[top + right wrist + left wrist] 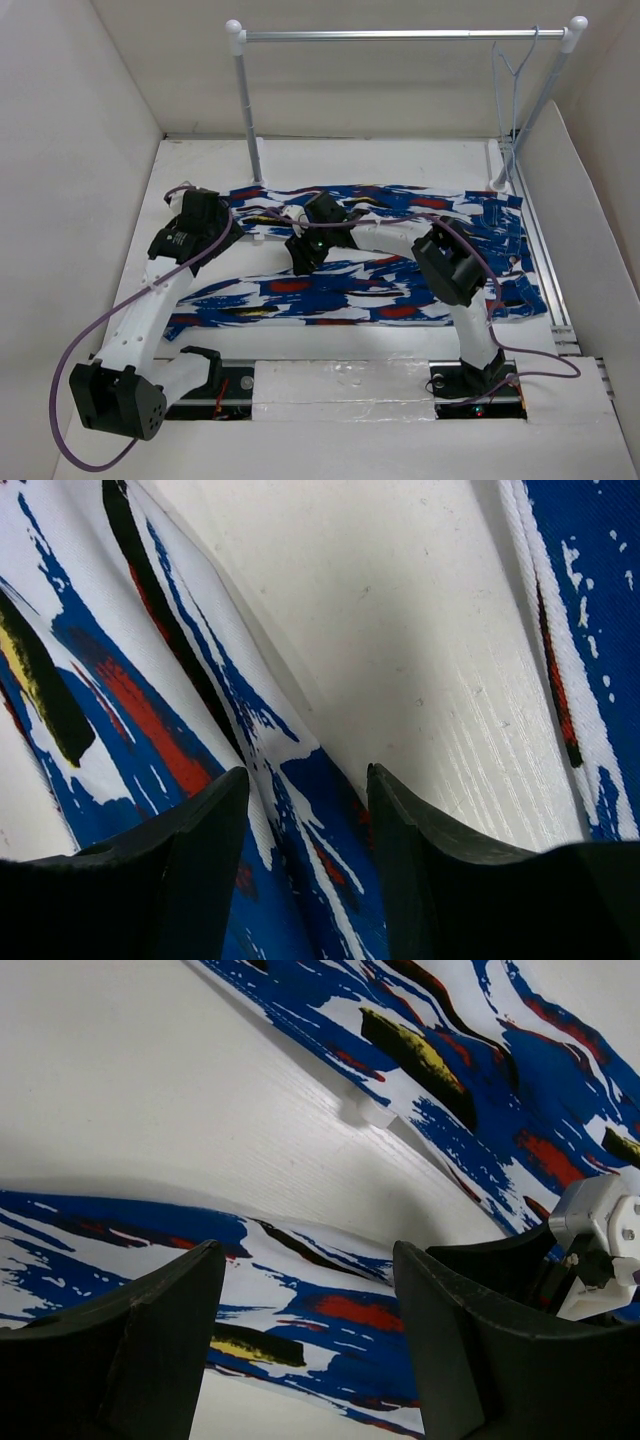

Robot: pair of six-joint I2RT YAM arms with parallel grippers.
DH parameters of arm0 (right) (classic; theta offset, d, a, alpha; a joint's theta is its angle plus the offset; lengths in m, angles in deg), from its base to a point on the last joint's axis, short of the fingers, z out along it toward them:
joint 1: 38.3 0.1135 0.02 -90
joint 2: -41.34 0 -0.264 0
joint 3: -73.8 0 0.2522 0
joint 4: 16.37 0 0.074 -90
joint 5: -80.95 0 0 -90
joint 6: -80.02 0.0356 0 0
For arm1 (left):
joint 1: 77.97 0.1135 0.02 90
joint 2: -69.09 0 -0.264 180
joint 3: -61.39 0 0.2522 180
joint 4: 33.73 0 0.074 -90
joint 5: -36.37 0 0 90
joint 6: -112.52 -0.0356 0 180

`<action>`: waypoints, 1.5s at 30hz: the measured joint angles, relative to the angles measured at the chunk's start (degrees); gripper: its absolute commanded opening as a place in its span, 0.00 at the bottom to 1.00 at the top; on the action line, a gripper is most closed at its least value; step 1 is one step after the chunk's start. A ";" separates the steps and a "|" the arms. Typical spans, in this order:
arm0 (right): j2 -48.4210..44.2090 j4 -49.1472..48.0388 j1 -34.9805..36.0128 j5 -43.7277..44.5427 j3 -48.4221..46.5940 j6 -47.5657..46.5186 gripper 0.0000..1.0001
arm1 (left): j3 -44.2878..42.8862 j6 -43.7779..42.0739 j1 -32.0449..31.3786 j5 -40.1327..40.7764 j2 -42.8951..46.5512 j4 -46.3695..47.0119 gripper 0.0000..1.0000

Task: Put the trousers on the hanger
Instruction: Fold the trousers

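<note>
The trousers (400, 290) lie flat across the white table, waist to the right and both legs reaching left. The light-blue wire hanger (512, 75) hangs from the right end of the rail, far from both grippers. My left gripper (224, 240) is open and raised over the cloth; in the left wrist view (305, 1260) a printed leg (400, 1310) lies between its fingers. My right gripper (303, 258) sits just beside it, open; in the right wrist view (305, 780) its fingers straddle the edge of a leg (150, 710), not closed on it.
A silver rail (400, 35) on white posts stands at the back. White walls enclose the table on the left, back and right. A strip of bare table (200, 1090) shows between the two legs, with a small white piece (365, 1112) at the far leg's edge.
</note>
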 measured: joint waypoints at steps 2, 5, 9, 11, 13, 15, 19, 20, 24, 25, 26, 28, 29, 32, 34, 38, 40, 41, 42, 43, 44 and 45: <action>-0.11 -0.55 0.11 0.28 0.44 -0.02 0.58 | 0.24 -0.55 0.00 -0.46 -0.04 0.31 0.63; -0.28 -1.11 0.11 0.33 0.94 -0.24 0.56 | 0.24 -1.29 0.00 -0.70 -0.04 1.25 0.63; -0.61 -1.79 -0.24 0.61 1.55 -0.39 0.57 | 0.24 -2.32 0.00 -0.68 -0.04 1.53 0.63; -0.76 -2.19 -0.68 -0.24 1.84 -0.11 0.58 | 0.24 -2.82 0.00 -0.61 -0.04 1.53 0.63; -0.76 -1.77 -1.46 -0.70 1.60 -0.09 0.59 | 0.28 -3.39 0.00 -0.50 -0.04 1.53 0.63; -0.68 -0.94 -2.34 -0.66 1.09 -0.11 0.59 | 0.39 -3.89 0.00 -0.17 -0.09 1.55 0.64; -0.11 -0.90 -3.63 -0.79 0.31 0.17 0.59 | 1.38 -4.55 0.00 0.02 -0.61 1.64 0.63; -0.09 -0.96 -3.67 -0.83 0.31 0.20 0.59 | 1.81 -4.66 0.00 0.00 -0.63 1.62 0.63; 0.28 -1.25 -2.97 -1.03 0.28 -0.28 0.54 | 3.02 -4.92 0.00 0.00 -0.63 1.51 0.63; 0.31 -1.40 -2.54 -1.33 0.35 -0.48 0.49 | 3.10 -5.01 0.00 0.00 -0.61 1.53 0.63; 0.33 -1.46 -1.75 -1.95 0.55 -0.72 0.49 | 3.13 -5.07 0.00 0.00 -0.55 1.51 0.63; 0.31 -2.16 -0.46 -3.56 1.40 -1.22 0.41 | 3.15 -5.11 0.00 0.00 -0.44 1.51 0.63; 0.31 -2.32 0.22 -4.57 1.81 -1.44 0.35 | 3.19 -5.11 0.00 0.00 -0.35 1.53 0.63; 0.37 -1.36 1.62 -5.60 1.97 -2.23 0.00 | 3.52 -5.09 0.00 -0.09 0.20 1.55 0.63; 0.50 -0.59 1.90 -6.08 1.95 -2.05 0.00 | 3.58 -5.09 0.00 -0.22 0.52 1.51 0.63; -0.79 -1.29 0.57 -5.35 2.21 -0.63 0.00 | 3.58 -5.09 0.00 -0.15 0.98 1.49 0.62; -4.44 -1.77 -0.44 -3.54 3.69 -0.04 0.00 | 3.58 -5.09 0.00 0.02 1.07 1.36 0.62; -7.28 -2.40 -0.94 -2.21 4.74 0.15 0.00 | 3.58 -5.07 0.00 0.33 1.20 1.18 0.62; -10.75 -3.26 -1.31 -0.52 6.45 0.33 0.00 | 3.58 -5.05 0.00 0.72 1.36 1.01 0.61; -14.03 -3.82 -1.62 1.01 7.67 0.44 0.00 | 3.58 -5.03 0.00 1.25 1.73 0.81 0.61; -17.31 -4.52 -2.12 2.34 8.63 0.55 0.00 | 3.58 -4.90 0.00 1.77 2.12 0.63 0.61; -19.45 -4.94 -2.64 3.13 8.63 0.57 0.00 | 3.58 -4.61 0.00 2.23 2.64 0.50 0.61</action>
